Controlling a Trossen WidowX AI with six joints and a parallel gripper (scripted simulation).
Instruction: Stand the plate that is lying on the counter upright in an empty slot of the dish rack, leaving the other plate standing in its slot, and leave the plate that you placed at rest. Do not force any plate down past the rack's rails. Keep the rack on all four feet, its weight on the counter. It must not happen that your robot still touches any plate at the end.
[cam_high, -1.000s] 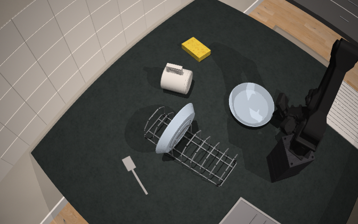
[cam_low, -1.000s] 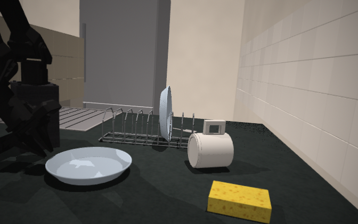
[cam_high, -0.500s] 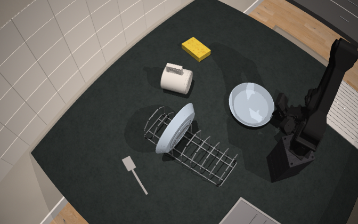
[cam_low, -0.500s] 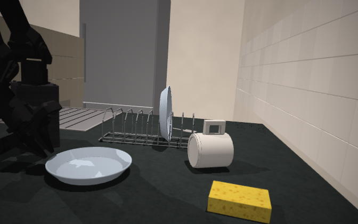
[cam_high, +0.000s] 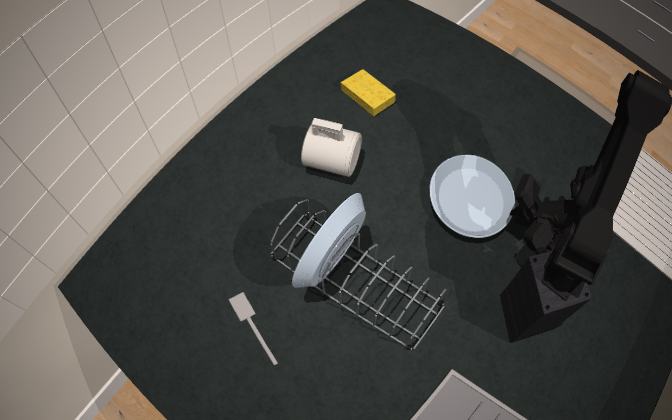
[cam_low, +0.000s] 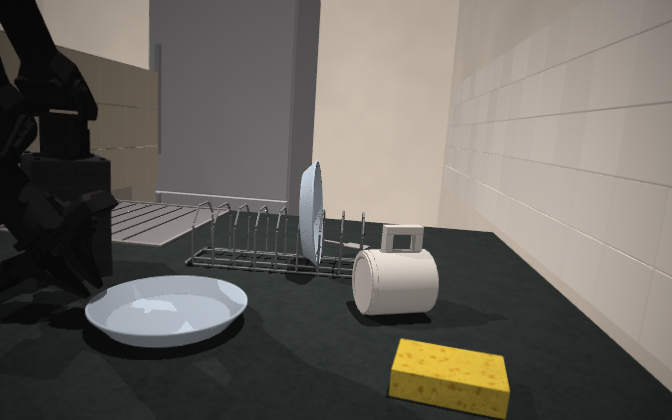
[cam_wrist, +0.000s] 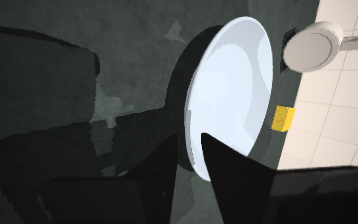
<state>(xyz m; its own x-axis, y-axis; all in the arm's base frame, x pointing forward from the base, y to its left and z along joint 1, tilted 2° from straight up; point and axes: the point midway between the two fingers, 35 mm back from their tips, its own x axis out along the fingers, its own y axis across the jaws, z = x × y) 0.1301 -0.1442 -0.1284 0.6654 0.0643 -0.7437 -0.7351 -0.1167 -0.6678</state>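
Observation:
A pale blue plate (cam_high: 472, 195) lies flat on the dark counter, right of the rack; it also shows in the exterior view (cam_low: 166, 309) and in the wrist view (cam_wrist: 231, 92). My gripper (cam_wrist: 189, 138) is low at the plate's near rim, partly open. One finger is over the plate and the other outside it. I cannot tell whether they touch the rim. The gripper also shows in the overhead view (cam_high: 517, 210). A wire dish rack (cam_high: 357, 272) stands on the counter. A second plate (cam_high: 330, 240) stands upright in a slot near its far end, with several empty slots (cam_low: 240, 232) beside it.
A cream mug (cam_high: 331, 147) lies on its side behind the rack. A yellow sponge (cam_high: 368, 91) lies farther back. A spatula (cam_high: 251, 325) lies in front of the rack. The arm's base (cam_high: 545, 295) stands right of the rack. A tiled wall borders the counter.

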